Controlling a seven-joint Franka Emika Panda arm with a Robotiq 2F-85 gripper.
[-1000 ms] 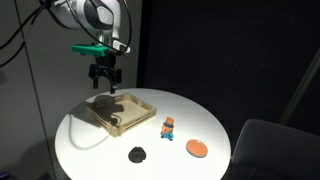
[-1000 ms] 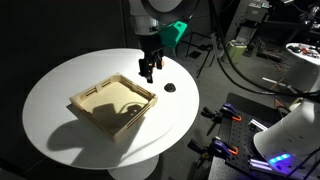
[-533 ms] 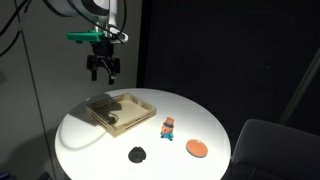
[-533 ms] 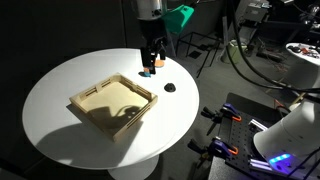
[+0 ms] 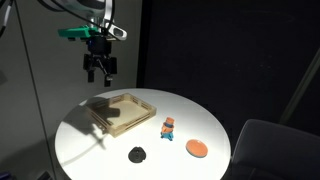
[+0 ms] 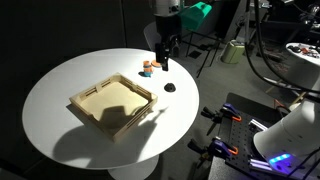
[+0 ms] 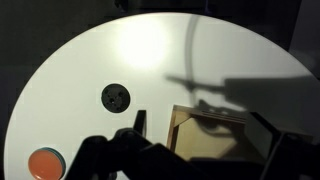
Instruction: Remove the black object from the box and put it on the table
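Observation:
The black object (image 5: 137,154) lies on the white table (image 5: 90,140), outside the box (image 5: 122,110), which looks empty. In both exterior views my gripper (image 5: 99,68) hangs open and empty high above the table, by the box's side nearest my base. It also shows in an exterior view (image 6: 164,55), above the black object (image 6: 170,87) and the box (image 6: 113,103). The wrist view looks down past my open gripper (image 7: 202,118) on the black object (image 7: 115,97) and a corner of the box (image 7: 210,135).
An orange disc (image 5: 197,148) and a small orange-and-blue toy (image 5: 168,126) lie on the table beside the box. The disc shows in the wrist view (image 7: 44,163) and the toy in an exterior view (image 6: 147,68). The table edge is near on all sides.
My gripper has risen and drifted away from above the box toward the table's edge. The objects on the table have not moved.

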